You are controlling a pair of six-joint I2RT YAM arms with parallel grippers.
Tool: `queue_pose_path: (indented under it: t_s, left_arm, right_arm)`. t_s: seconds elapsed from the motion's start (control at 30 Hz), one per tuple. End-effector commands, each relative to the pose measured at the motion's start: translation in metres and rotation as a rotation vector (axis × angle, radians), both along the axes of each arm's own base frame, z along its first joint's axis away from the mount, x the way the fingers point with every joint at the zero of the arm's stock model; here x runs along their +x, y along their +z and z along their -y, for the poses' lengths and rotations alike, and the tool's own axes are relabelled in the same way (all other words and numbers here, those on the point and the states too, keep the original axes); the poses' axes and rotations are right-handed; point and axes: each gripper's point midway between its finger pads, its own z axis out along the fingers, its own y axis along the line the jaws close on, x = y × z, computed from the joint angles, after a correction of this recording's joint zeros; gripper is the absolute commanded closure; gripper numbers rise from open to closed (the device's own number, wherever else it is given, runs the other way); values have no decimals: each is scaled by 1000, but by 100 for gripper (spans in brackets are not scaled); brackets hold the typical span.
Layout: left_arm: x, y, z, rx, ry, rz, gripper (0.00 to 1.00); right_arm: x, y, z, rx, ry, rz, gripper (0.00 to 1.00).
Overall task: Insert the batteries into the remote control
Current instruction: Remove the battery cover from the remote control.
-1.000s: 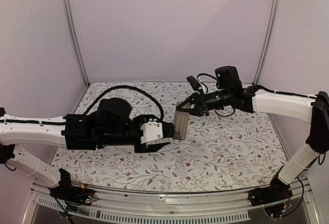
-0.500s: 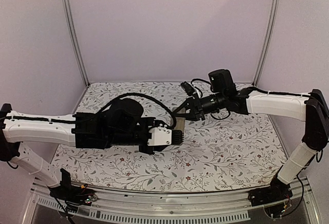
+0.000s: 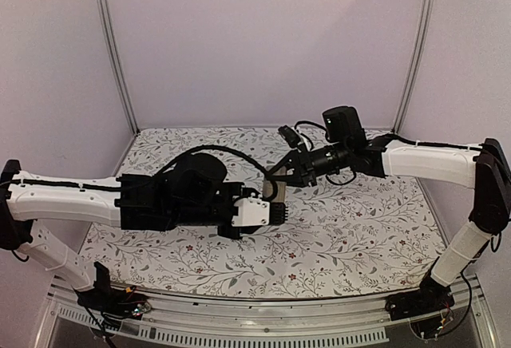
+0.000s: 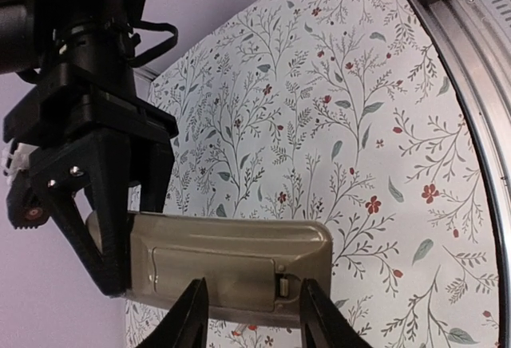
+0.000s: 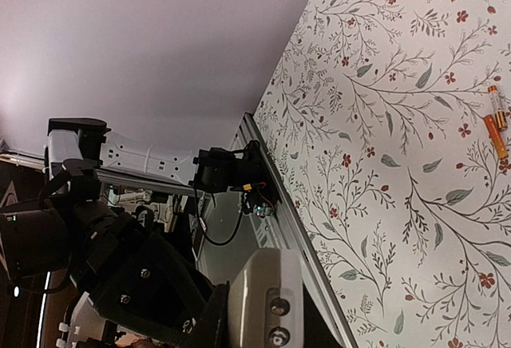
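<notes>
2 batts (image 5: 495, 136) on floral cloth (image 5: 383, 124); remote (image 4: 231, 256) midair

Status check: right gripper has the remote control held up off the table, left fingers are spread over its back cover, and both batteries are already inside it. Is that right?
Not the batteries: the right wrist view shows both lying loose on the table, not in the remote control. The rest stands: the right gripper holds the remote up, and the left gripper has its fingers spread over the back cover.
</notes>
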Motion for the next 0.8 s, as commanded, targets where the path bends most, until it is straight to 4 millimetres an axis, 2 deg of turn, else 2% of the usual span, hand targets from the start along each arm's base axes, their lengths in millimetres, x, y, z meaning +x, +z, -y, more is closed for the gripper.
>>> queue_pose_path:
  t_s: [0.0, 0.47, 0.77]
  left_arm:
    - [4, 2, 0, 14, 13, 9, 61]
    - [11, -7, 2, 58, 23, 37, 63]
    - [21, 17, -1, -14, 63, 107, 70]
  right_arm:
    - [-6, 11, -9, 33, 45, 20, 100]
    - [-7, 14, -12, 42, 63, 14, 100]
    - [-8, 5, -13, 27, 66, -21, 100]
